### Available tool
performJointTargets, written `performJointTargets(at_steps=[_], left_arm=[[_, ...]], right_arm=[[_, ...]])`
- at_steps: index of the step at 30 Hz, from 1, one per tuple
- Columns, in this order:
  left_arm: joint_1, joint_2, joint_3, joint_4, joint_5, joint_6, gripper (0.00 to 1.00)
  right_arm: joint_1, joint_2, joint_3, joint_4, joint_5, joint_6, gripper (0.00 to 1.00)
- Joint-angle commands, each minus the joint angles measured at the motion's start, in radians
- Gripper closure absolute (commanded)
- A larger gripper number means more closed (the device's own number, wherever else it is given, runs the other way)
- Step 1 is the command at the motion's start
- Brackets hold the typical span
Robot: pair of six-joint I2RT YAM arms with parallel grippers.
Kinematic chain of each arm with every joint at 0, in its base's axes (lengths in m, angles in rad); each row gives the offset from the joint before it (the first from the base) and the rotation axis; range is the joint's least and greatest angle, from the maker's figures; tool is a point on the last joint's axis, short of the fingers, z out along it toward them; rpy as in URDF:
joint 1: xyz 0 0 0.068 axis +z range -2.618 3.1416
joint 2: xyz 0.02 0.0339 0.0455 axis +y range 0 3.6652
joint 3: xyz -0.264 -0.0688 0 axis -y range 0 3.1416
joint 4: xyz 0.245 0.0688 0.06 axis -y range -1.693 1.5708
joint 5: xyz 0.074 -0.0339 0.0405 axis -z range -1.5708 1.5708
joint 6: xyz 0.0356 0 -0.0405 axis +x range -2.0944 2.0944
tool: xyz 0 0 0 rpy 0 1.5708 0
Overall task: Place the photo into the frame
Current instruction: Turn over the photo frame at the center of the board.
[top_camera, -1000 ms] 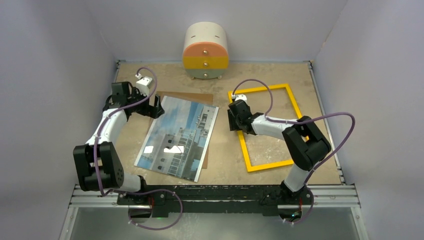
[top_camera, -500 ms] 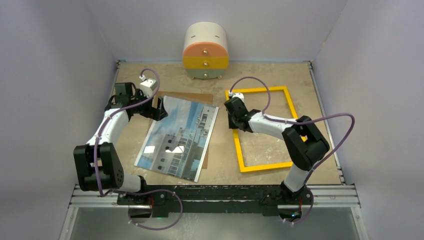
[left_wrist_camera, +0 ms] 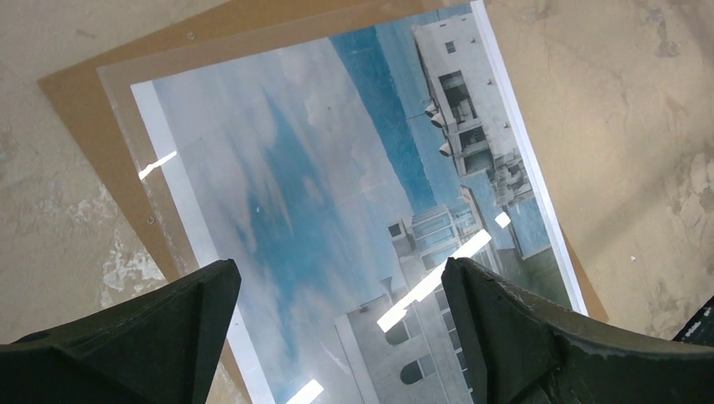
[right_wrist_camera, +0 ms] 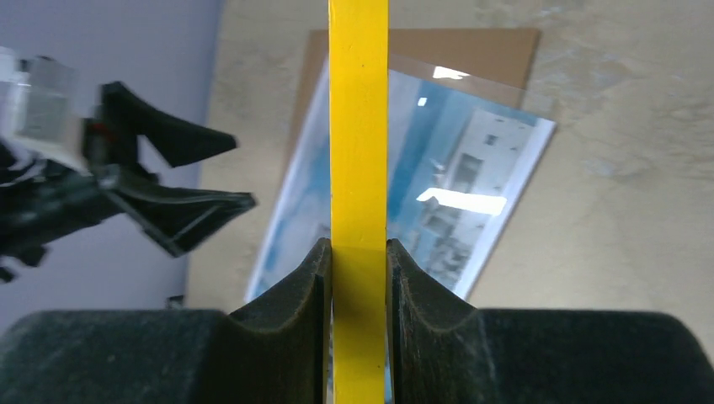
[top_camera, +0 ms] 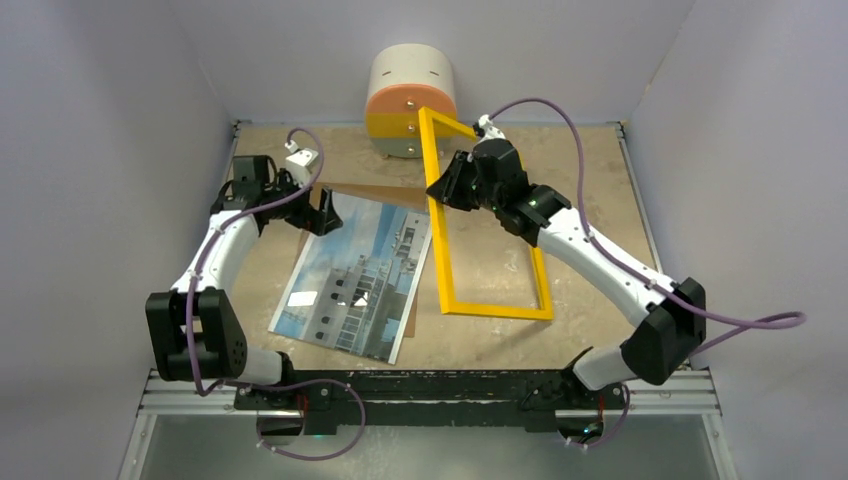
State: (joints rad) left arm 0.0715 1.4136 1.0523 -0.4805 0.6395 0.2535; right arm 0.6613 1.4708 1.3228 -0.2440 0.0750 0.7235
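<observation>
The right claw (right_wrist_camera: 358, 252) pinches the frame (top_camera: 439, 260) (far end lifted, long axis near-to-far); the left claw (left_wrist_camera: 338, 269) hangs spread above the photo (left_wrist_camera: 320, 194).

L fingers (left_wrist_camera: 151, 337) spread wide, low; R fingers (right_wrist_camera: 286, 328) clamp frame (right_wrist_camera: 358, 126), up high.

High view down from near side, two close wrist views, all sharing the photo (top_camera: 358, 272)

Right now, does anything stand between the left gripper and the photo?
Only a clear sheet does. The open left gripper hovers over the sky end of the photo, with the covered print below it. The frame is held tilted in the right gripper, off to the right side.
</observation>
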Motion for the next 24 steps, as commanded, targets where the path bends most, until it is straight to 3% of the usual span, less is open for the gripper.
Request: performJointTargets(at_steps=[1, 13, 24], left_arm=[[-0.027, -0.043, 0.063, -0.018, 0.041, -0.011, 0.00], [-0.064, -0.104, 0.149, -0.032, 0.048, -0.048, 0.00], [-0.157, -0.099, 0.249, 0.007, 0.052, -0.138, 0.00]], right_arm=[[0.004, -0.063, 0.082, -0.005, -0.126, 0.149, 1.00], [-0.054, -0.101, 0.079, 0.135, -0.371, 0.406, 1.00], [-0.188, -0.096, -0.125, 0.542, -0.635, 0.682, 1.00]])
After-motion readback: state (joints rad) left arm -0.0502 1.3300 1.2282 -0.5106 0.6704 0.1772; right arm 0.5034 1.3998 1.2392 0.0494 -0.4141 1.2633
